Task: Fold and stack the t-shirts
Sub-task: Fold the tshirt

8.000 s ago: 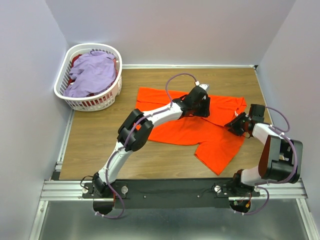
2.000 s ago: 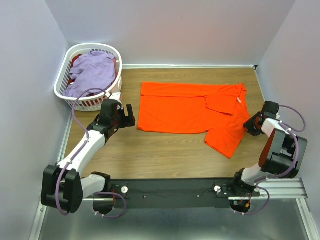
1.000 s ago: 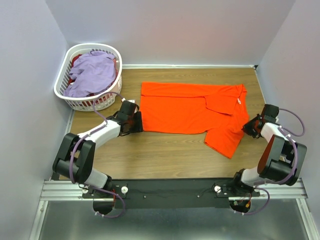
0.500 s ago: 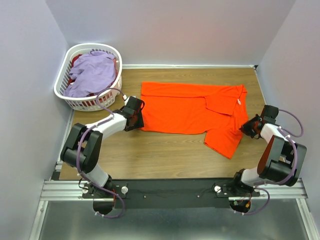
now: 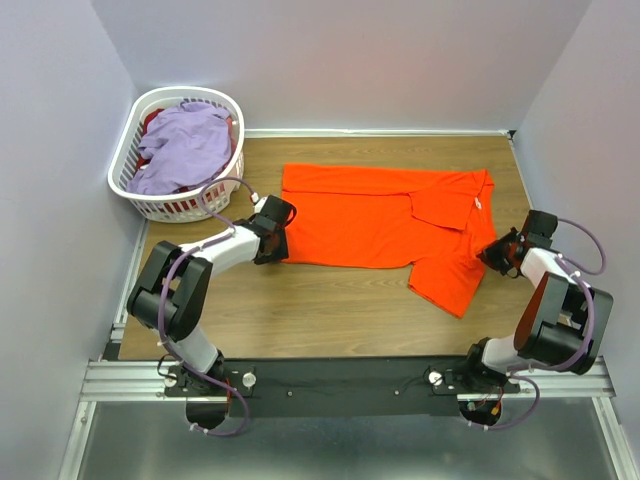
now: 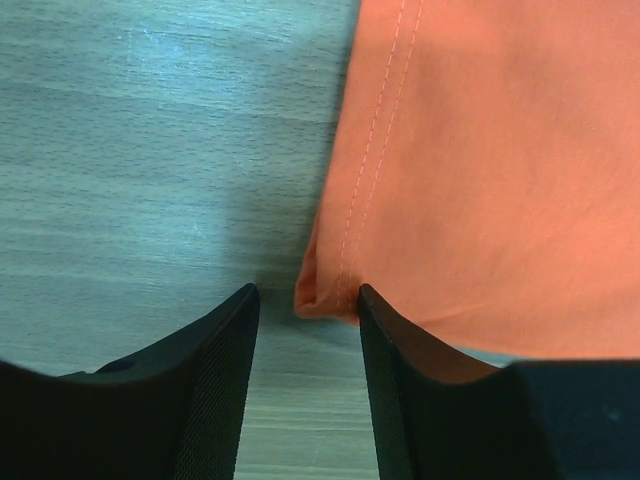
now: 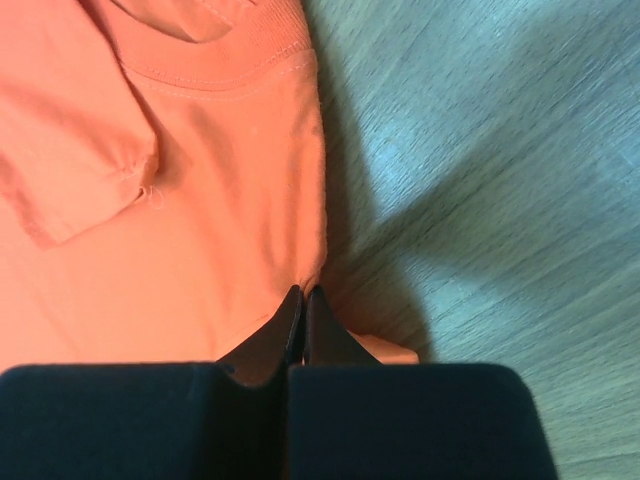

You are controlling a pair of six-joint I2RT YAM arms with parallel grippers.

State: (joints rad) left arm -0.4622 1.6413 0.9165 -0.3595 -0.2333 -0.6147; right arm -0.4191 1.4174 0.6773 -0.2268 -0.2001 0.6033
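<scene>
Left gripper (image 6: 305,292): apart, astride orange tee (image 6: 480,180) corner; we fear shallow bite missing. Right gripper (image 7: 303,293): clamped on tee edge; may slip.

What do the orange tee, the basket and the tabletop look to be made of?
tee: soft knit cloth, probably cotton, matte; stitched hem and ribbed collar show.
basket: white plastic, slightly glossy, with moulded slots.
tabletop: wood-grain surface, likely laminate, but it could be solid wood.

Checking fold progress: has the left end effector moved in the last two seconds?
Yes. The left end effector moved right, away from the laundry basket, to the orange t-shirt's near-left corner.
</scene>
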